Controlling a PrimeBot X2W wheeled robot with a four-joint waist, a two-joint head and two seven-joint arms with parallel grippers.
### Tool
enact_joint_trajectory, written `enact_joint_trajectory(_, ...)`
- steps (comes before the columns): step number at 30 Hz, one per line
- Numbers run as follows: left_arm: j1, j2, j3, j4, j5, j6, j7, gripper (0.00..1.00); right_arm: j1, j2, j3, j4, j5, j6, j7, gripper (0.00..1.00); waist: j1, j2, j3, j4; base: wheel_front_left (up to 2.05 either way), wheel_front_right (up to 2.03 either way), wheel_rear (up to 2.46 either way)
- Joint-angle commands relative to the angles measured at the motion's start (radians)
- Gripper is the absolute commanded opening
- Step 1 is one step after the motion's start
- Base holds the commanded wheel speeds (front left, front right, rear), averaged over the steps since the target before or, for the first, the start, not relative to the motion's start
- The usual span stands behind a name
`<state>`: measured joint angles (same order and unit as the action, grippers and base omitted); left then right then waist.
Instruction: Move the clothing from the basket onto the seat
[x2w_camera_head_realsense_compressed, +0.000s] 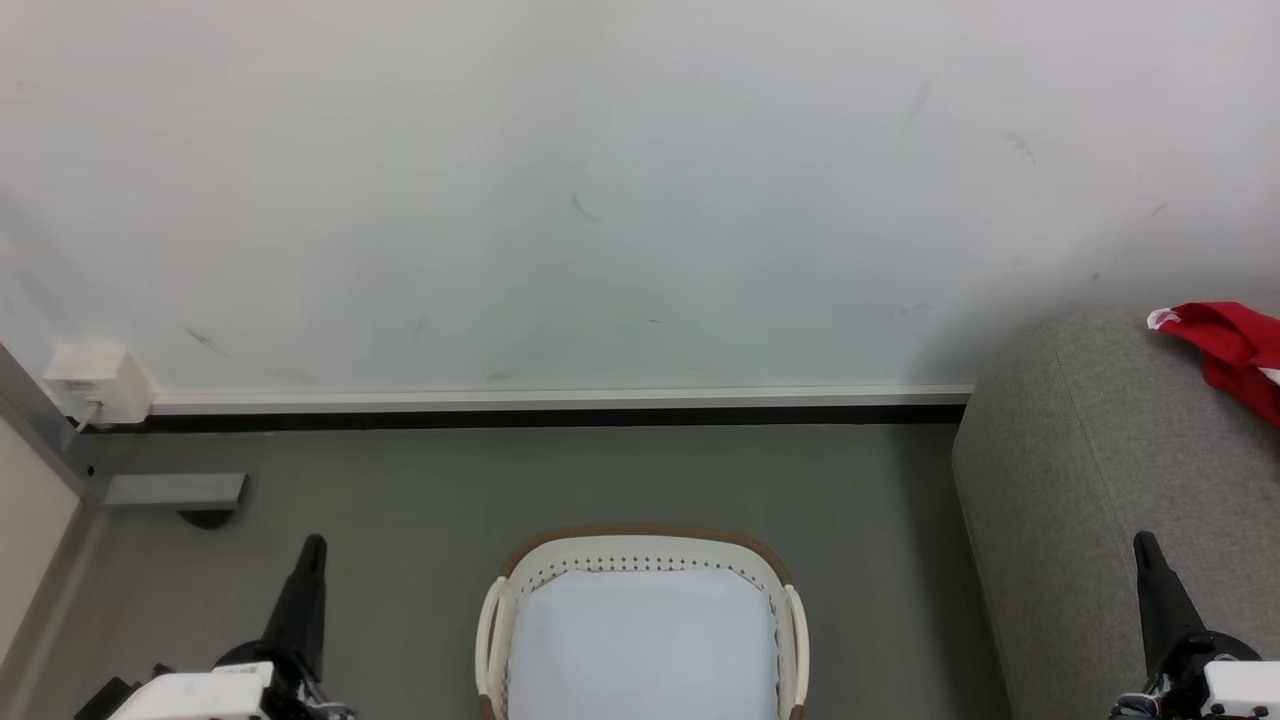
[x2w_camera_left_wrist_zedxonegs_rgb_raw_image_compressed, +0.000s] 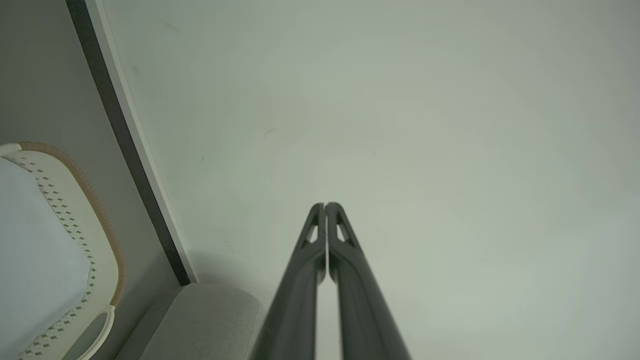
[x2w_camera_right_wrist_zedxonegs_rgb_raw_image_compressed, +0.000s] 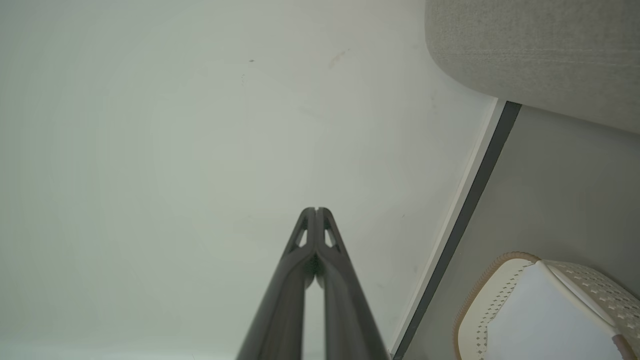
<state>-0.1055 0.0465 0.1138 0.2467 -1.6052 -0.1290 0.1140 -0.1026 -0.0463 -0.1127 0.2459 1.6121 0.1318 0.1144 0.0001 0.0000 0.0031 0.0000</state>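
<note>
Red clothing (x2w_camera_head_realsense_compressed: 1235, 350), one piece, lies on one seat (x2w_camera_head_realsense_compressed: 1080, 500) near one basket (x2w_camera_head_realsense_compressed: 640, 533); left gripper (x2w_camera_head_realsense_compressed: 314, 543) and right gripper (x2w_camera_head_realsense_compressed: 1144, 540) are pinched together, empty.

Home-like room, grey sofa (x2w_camera_head_realsense_compressed: 1060, 520), laundry basket (x2w_camera_head_realsense_compressed: 640, 545), white wall (x2w_camera_head_realsense_compressed: 600, 200)

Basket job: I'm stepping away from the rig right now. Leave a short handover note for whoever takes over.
Left gripper: shut, empty, left of the basket.
Right gripper: shut, empty, by the sofa.
Red clothing lies on the sofa; the basket shows a white liner, no red.
Done: transfer, apparently.
Left: check the basket's near end, cut off in the head view.
</note>
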Motion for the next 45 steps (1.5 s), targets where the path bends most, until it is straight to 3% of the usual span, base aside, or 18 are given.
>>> enact_joint_trajectory(1, -0.007, 0.007, 0.002, -0.003, -0.014, -0.005, 0.004, 0.00, -0.012, -0.007, -0.004, -0.004, 0.002, -0.002, 0.003, 0.00, -0.0001, 0.0000, 0.000, 0.000, 0.00, 0.00, 0.00)
enact_joint_trajectory(45, -0.007, 0.007, 0.002, -0.003, -0.014, -0.005, 0.004, 0.00, -0.012, -0.007, -0.003, -0.004, 0.002, -0.002, 0.003, 0.00, -0.0001, 0.0000, 0.000, 0.000, 0.00, 0.00, 0.00)
